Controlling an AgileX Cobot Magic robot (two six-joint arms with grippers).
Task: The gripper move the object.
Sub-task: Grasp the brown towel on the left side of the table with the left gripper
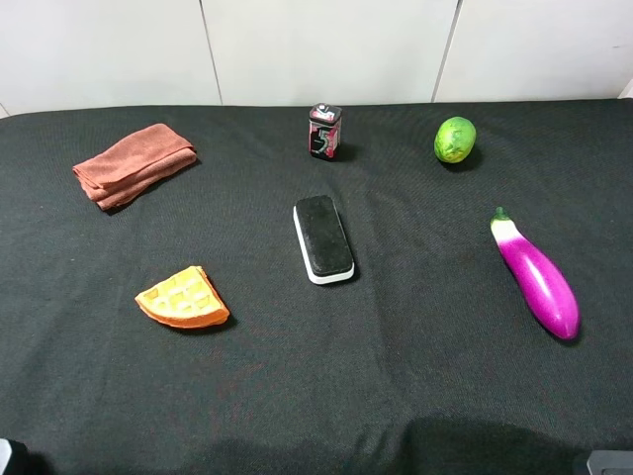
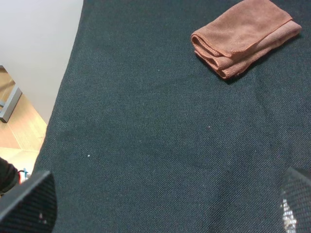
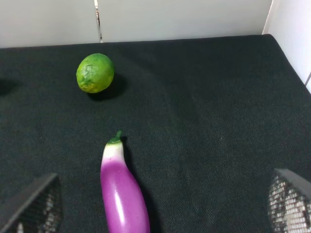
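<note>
Diagonally; towel [image 1: 135,165] near-left to far-right

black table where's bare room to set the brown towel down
Widest: the near strip in front of the orange waffle wedge, black-and-white eraser and purple eggplant. Also between eraser and eggplant. Tightest between eraser and small red-black can.

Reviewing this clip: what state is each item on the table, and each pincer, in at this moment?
Towel, folded, lying flat, untouched.
Waffle wedge, lying flat.
Eraser, lying flat, black side up.
Red-and-black container, standing upright.
Lime, whole, sitting free.
Eggplant, lying on its side.
Left pincer, open, empty.
Right pincer, open, empty.
</note>
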